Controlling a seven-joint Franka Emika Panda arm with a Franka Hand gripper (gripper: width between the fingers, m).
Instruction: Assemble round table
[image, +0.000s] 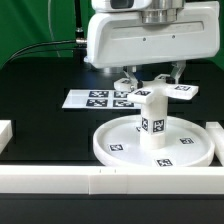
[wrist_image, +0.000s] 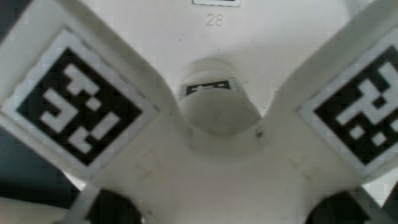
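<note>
So the fingers (image: 151, 81) are clamped on the cross-shaped piece (image: 153, 92), holding it right on top of the post (image: 153, 120). The post stands upright in the middle of the round disc (image: 118, 147) on the black counter (image: 40, 95). My guess: two parts are joined, and the cross likely still needs seating or twisting home.

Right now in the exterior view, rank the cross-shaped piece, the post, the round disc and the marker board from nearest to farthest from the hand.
1. Cross-shaped piece: at the hand, atop the post.
2. Post: directly beneath, standing upright on the disc.
3. Round disc and marker board to the exterior view's left: too close to call.
</note>
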